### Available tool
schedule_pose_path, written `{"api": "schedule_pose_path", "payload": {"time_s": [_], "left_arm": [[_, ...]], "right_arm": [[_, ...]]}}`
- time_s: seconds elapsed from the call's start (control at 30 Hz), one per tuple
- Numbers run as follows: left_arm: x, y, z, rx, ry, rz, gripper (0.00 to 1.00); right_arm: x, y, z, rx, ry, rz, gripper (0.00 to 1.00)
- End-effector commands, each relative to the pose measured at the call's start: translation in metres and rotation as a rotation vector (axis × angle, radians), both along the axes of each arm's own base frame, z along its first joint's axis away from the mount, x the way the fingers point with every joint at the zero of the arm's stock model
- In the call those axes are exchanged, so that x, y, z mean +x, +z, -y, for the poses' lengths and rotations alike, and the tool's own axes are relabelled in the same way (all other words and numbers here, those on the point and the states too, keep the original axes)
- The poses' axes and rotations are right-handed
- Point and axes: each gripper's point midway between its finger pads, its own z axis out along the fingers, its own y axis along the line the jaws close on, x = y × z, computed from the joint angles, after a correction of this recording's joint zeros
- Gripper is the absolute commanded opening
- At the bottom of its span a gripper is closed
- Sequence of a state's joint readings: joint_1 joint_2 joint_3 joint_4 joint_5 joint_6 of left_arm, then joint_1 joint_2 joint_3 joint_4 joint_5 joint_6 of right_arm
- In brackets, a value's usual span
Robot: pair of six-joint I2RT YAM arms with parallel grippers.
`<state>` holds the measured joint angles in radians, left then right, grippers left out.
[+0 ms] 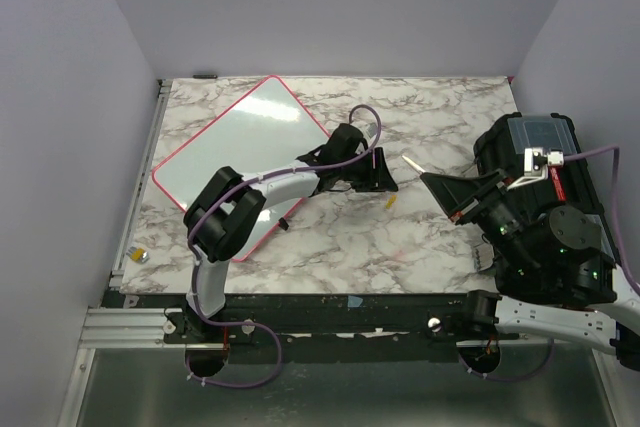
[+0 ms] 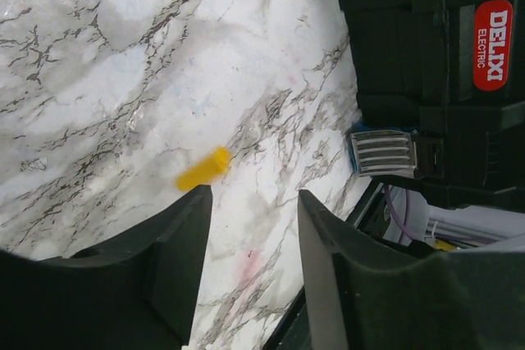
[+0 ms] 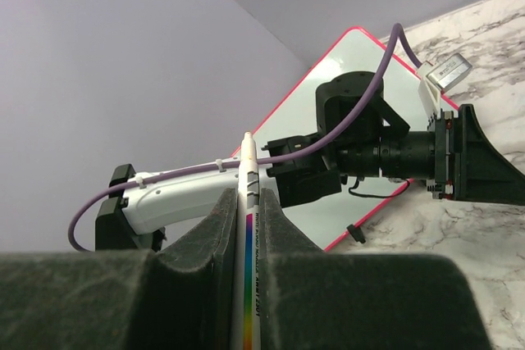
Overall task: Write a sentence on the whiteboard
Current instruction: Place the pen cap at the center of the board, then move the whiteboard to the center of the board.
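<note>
The pink-rimmed whiteboard (image 1: 240, 137) lies flat, turned diagonally, far left.

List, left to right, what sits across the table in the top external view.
Small yellowish item → whiteboard → yellow cap → marker → black toolbox.

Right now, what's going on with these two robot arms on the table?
The right gripper is clamped on a marker, tip bare. The left gripper hangs open just by a yellow cap falling to the table. The whiteboard lies flat at the left rear, with no writing showing on it.
</note>
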<state>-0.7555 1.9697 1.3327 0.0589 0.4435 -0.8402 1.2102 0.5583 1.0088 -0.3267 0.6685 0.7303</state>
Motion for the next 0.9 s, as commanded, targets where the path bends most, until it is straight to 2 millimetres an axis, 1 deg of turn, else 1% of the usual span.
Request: {"api": "schedule_pose_path", "payload": {"time_s": [0.0, 0.07, 0.13, 0.2, 0.27, 0.33, 0.43, 0.5, 0.63, 0.73, 0.87], "left_arm": [[0.0, 0.011, -0.001, -0.003, 0.0, 0.056, 0.53], [0.0, 0.014, -0.002, 0.001, 0.0, 0.066, 0.57], [0.0, 0.017, -0.004, 0.001, -0.002, 0.078, 0.64], [-0.002, 0.023, -0.006, 0.002, -0.004, 0.091, 0.68], [-0.002, 0.031, -0.009, 0.005, -0.005, 0.109, 0.7], [-0.003, 0.045, -0.015, 0.008, -0.003, 0.146, 0.72], [-0.004, 0.065, -0.031, 0.027, 0.002, 0.191, 0.74], [-0.004, 0.079, -0.046, 0.034, 0.015, 0.219, 0.74], [-0.001, 0.11, -0.088, 0.048, 0.06, 0.283, 0.74], [0.003, 0.131, -0.125, 0.064, 0.111, 0.332, 0.74], [0.008, 0.153, -0.178, 0.093, 0.2, 0.381, 0.74]], "right_arm": [[0.001, -0.007, 0.006, 0.002, -0.024, -0.021, 0.01], [0.001, -0.007, 0.006, 0.005, -0.026, -0.024, 0.01], [0.001, -0.007, 0.006, 0.005, -0.025, -0.025, 0.01], [0.001, -0.008, 0.005, 0.005, -0.024, -0.028, 0.01], [0.001, -0.008, 0.005, 0.006, -0.024, -0.03, 0.01], [0.001, -0.009, 0.005, 0.005, -0.024, -0.03, 0.01], [0.002, -0.009, 0.004, 0.004, -0.025, -0.033, 0.01], [0.002, -0.009, 0.004, 0.004, -0.026, -0.035, 0.01], [0.004, -0.011, -0.002, -0.01, -0.026, -0.038, 0.01], [0.006, -0.012, -0.008, -0.022, -0.025, -0.037, 0.01], [0.01, -0.014, -0.019, -0.045, -0.022, -0.036, 0.01]]}}
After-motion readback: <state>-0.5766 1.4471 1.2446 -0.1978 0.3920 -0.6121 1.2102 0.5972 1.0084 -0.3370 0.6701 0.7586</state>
